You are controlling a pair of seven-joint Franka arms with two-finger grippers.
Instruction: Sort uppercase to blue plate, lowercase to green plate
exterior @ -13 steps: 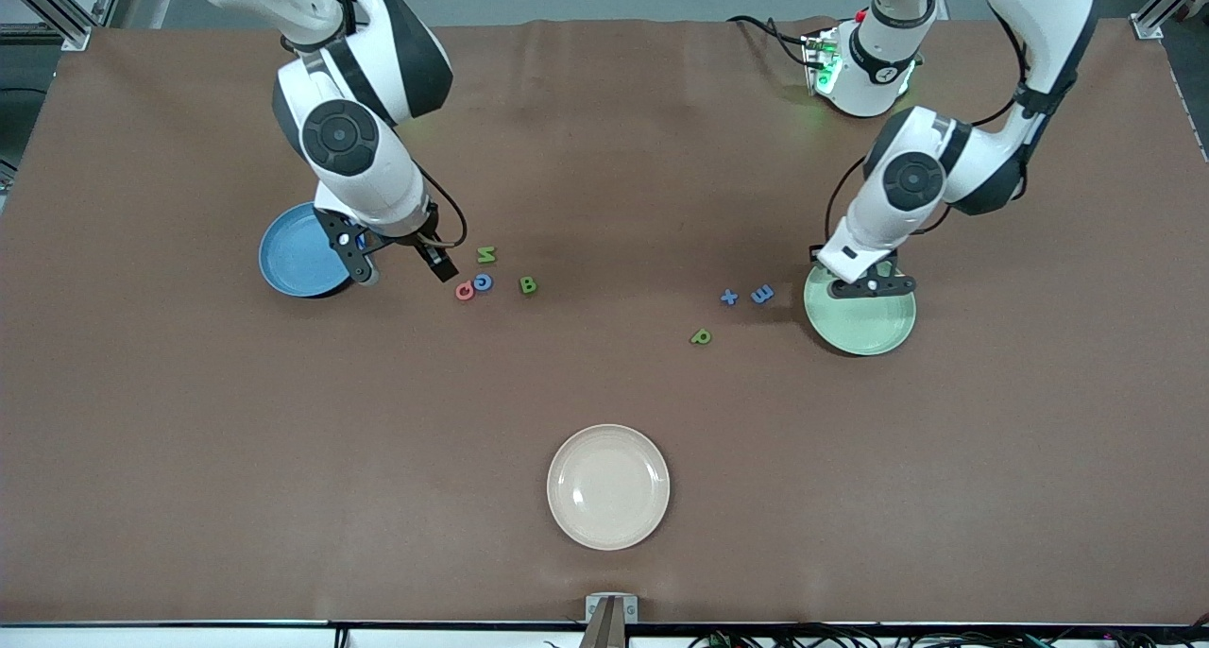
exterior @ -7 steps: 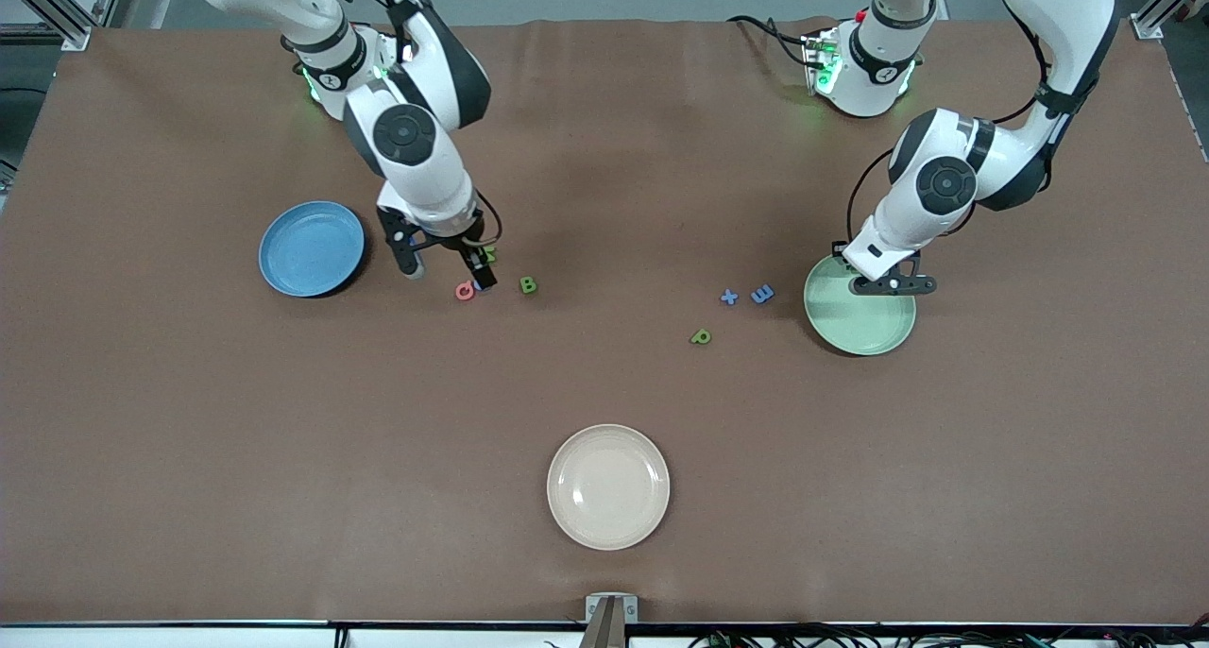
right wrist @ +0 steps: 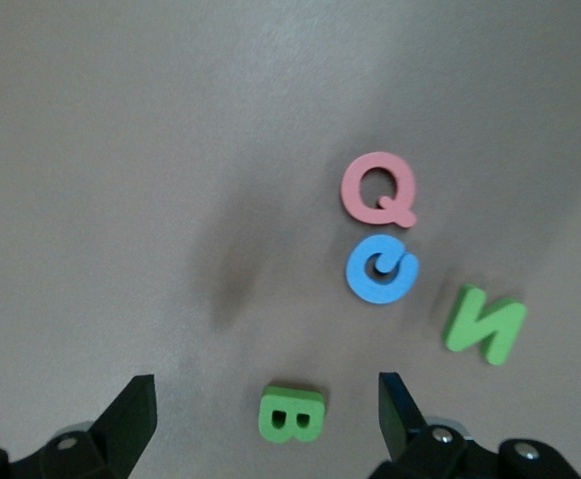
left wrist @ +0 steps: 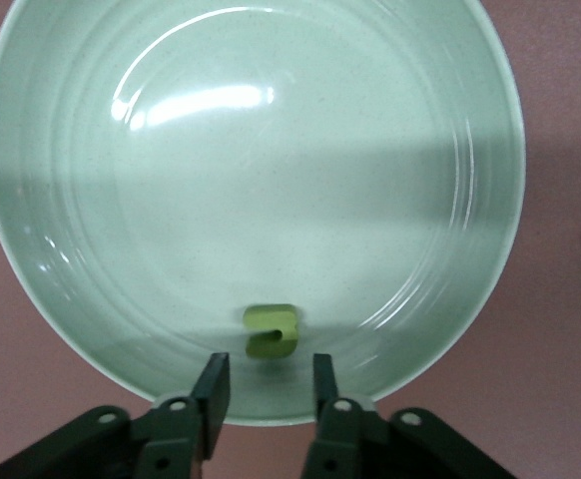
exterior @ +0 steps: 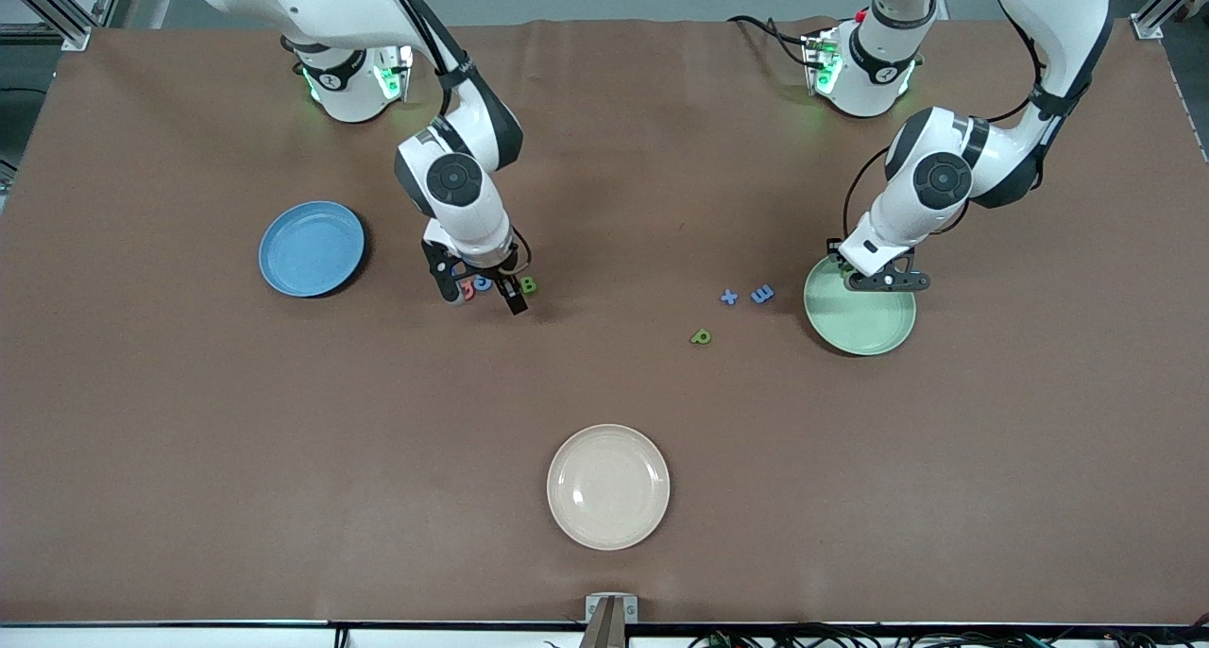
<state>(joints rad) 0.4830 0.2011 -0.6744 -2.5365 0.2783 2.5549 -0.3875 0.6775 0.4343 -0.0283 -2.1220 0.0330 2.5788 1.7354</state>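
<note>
Front view: the right gripper, fingers spread wide and holding nothing, hangs over the cluster of uppercase letters, which lies between the blue plate and the green plate, closer to the blue plate. The right wrist view shows the green B between the spread fingers, with the blue ring-like letter, the red Q and the green N grouped just beside it on the brown table. The left gripper hangs over the green plate at the rim that faces the robots' bases. In the left wrist view its fingers stand slightly parted and grip nothing; the green u lies on the plate just ahead of them, apart from both. Toward the blue plate from the green plate lie the blue m-shaped letter, the blue x and, nearer the front camera, the green p. A cream plate sits well apart, nearest the front camera.
</note>
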